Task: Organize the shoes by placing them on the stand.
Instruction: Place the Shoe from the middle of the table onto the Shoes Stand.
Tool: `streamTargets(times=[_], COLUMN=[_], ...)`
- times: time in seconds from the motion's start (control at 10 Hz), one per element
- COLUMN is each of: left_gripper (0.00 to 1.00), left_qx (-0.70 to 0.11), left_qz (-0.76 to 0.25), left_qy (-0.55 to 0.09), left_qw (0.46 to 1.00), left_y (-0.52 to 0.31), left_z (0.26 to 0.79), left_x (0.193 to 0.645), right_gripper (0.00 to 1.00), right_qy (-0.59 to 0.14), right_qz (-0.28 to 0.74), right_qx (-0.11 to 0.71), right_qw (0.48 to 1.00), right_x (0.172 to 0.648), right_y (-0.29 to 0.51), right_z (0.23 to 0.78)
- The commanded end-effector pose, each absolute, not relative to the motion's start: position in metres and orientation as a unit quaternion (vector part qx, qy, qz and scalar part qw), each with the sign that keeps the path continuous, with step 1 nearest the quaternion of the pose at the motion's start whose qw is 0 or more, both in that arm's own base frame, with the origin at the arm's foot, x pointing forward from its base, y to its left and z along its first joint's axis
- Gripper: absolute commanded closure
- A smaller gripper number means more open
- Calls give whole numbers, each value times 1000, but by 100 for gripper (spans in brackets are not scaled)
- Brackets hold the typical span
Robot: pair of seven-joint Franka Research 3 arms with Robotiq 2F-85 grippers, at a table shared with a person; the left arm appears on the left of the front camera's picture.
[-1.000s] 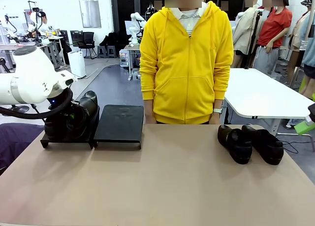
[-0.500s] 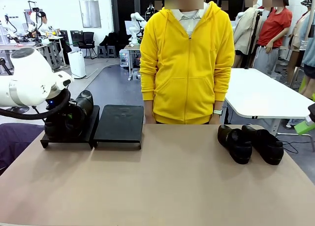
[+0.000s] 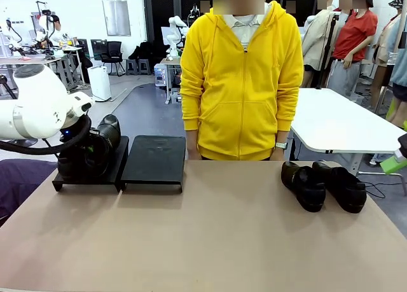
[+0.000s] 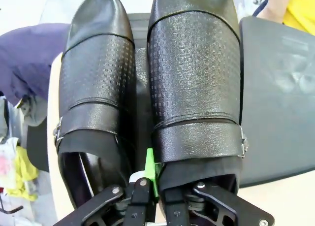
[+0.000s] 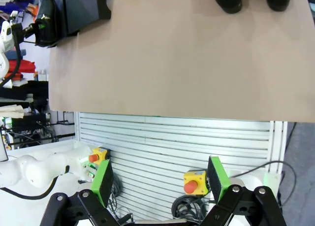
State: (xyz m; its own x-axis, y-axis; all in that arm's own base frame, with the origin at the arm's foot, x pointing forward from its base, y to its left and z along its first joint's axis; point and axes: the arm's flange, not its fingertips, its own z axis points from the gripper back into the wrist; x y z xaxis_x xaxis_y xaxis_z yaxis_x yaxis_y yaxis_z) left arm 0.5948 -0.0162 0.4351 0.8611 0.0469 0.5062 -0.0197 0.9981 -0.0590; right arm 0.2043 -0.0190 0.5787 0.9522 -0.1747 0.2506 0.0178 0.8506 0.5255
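Left gripper (image 4: 149, 174) narrow, pinching one shoe (image 4: 194, 73), slightly further left over the stand (image 3: 156, 157) than before.

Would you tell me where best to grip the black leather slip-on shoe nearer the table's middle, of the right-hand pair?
Probably the collar rim at its far end, from above, one finger inside: the black leather shoe sits sole-down, opening up, and the rounded toe offers no edge.

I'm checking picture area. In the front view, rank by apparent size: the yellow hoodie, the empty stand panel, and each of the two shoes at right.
Largest: yellow hoodie.
Next: empty stand panel.
Smallest: left shoe and right shoe, which look about alike; I would not rank them.
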Motion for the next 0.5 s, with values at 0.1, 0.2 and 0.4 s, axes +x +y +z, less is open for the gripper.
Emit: streamTargets(times=[0.1, 0.2, 0.4], left_gripper=[0, 0, 0], left_qx=[-22, -22, -19], left_qz=[25, 22, 18], left_qy=[-270, -271, -268], left_qw=[962, 962, 963], left_y=[-18, -17, -17], left_z=[440, 440, 439], left_x=[600, 601, 603], right_gripper=[0, 0, 0], right_qy=[-148, -148, -148], right_qz=[-46, -46, -46], right_qx=[276, 276, 276], right_qw=[949, 949, 949], right_x=[204, 204, 204], right_y=[-20, -20, -20], right_z=[580, 580, 580])
